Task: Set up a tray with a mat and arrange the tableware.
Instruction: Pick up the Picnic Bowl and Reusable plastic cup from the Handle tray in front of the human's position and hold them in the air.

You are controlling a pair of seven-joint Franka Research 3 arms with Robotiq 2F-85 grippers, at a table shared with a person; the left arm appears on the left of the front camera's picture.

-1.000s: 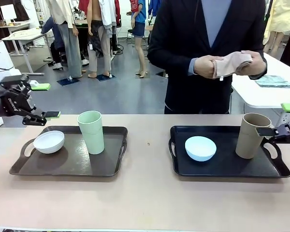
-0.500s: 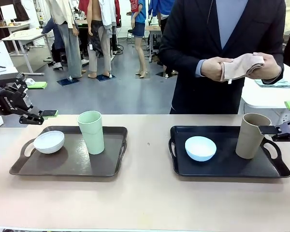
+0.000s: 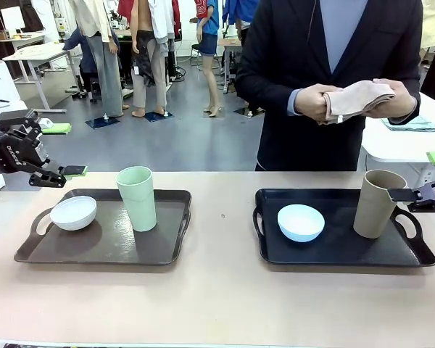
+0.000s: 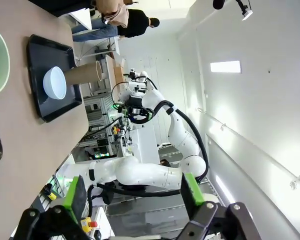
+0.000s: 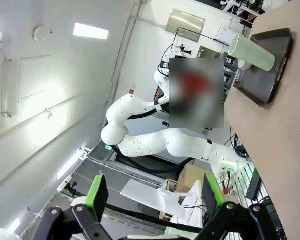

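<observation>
On left tray (image 3: pixel 109 245): bowl (image 3: pixel 73 212), cup (image 3: pixel 136 198).

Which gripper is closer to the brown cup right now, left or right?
Right. The right gripper hangs open just beside the tan-brown cup, well above rim height. The left gripper is far across the table, beyond the white bowl.

Open-plan robotics lab with shared work tables.
Past the left gripper (image 3: pixel 67 150), white work tables (image 3: pixel 35 52) with a monitor (image 3: pixel 12 18) stand on a grey floor (image 3: pixel 181 138) where mannequins (image 3: pixel 101 51) stand about. Just behind the right gripper (image 3: pixel 420 176) is another white table (image 3: pixel 400 148). The left wrist view shows a high white wall (image 4: pixel 270 115) and a ceiling light panel (image 4: pixel 226 66).
</observation>
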